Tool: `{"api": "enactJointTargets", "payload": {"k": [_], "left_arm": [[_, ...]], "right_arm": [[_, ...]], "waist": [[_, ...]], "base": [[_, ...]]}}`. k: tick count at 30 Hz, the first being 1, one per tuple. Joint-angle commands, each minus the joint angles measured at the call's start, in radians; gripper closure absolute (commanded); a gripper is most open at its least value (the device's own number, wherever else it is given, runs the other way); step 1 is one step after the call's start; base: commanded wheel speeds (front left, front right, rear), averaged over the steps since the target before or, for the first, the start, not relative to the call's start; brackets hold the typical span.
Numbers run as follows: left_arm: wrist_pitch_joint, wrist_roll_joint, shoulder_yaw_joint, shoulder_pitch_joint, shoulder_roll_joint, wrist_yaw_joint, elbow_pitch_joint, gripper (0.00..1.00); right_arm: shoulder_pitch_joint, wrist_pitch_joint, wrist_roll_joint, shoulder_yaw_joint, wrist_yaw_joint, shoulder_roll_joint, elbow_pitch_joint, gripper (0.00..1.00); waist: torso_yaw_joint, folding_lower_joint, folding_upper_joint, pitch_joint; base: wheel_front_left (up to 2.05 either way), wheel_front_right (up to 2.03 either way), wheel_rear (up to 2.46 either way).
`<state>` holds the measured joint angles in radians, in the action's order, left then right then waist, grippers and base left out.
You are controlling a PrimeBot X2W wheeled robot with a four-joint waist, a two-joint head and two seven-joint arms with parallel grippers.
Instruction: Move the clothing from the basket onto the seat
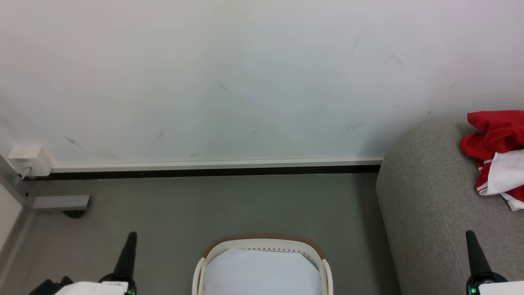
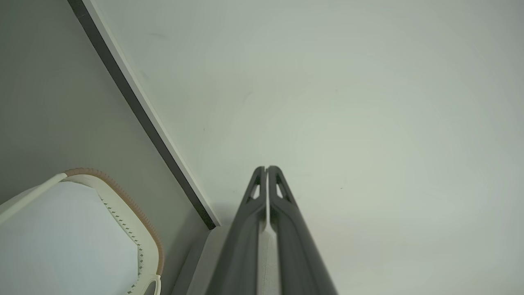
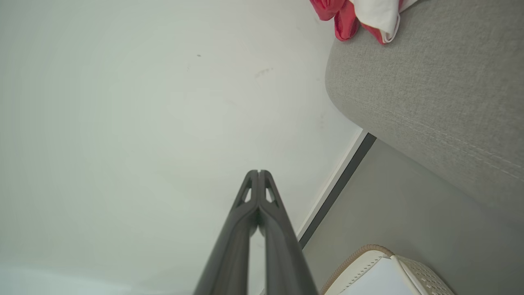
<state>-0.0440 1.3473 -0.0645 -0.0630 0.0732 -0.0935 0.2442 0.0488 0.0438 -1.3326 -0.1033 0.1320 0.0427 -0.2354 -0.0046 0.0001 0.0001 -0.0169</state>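
Your left gripper [image 1: 131,237] stands at the lower left of the head view. Its two dark fingers are pressed together tip to tip, and in the left wrist view a hairline seam runs between them. Your right gripper [image 1: 470,234] stands at the lower right, clenched the same way with its fingertips meeting.

The clothing [image 1: 497,151] lies crumpled on the sofa [image 1: 425,205], red with white panels, at the right edge of the head view, which cuts it off. It sits back from the sofa's rounded left end, with bare grey upholstery between it and that edge.

The basket [image 1: 262,241] sits at the bottom centre, between your two grippers, with its brown rim on the far side. A white sheet [image 1: 262,270] lies flat inside it.

A strip of grey floor [image 1: 245,205] separates the basket's right side from the sofa's end. A wider stretch runs from the far rim to the baseboard [image 1: 213,166] under the pale wall [image 1: 245,82].

On your left, a white box [image 1: 29,159] sits on the wall at the baseboard's end, with a grey bracket [image 1: 61,202] just below it, beyond the left gripper's tip.
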Motion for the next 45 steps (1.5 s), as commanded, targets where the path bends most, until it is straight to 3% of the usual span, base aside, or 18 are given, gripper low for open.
{"api": "enactJointTargets", "payload": {"k": [1,34,45], "left_arm": [[-0.007,0.035,-0.010,-0.021,-0.003,-0.008,-0.004,1.00],[-0.070,0.255,-0.051,-0.049,-0.022,-0.040,0.001,1.00],[-0.074,0.272,-0.053,-0.050,-0.023,-0.040,0.002,1.00]], "right_arm": [[0.020,0.007,-0.031,-0.004,-0.002,0.011,0.000,1.00],[0.063,0.069,-0.271,-0.013,-0.002,0.011,-0.010,1.00],[0.068,0.074,-0.281,-0.013,-0.002,0.011,-0.011,1.00]], "waist": [[0.000,-0.0001,-0.0001,0.001],[0.004,-0.0001,-0.0001,0.018],[0.005,-0.0001,-0.0001,0.020]], "base": [[0.00,0.00,0.00],[0.00,0.00,0.00],[0.00,0.00,0.00]]}}
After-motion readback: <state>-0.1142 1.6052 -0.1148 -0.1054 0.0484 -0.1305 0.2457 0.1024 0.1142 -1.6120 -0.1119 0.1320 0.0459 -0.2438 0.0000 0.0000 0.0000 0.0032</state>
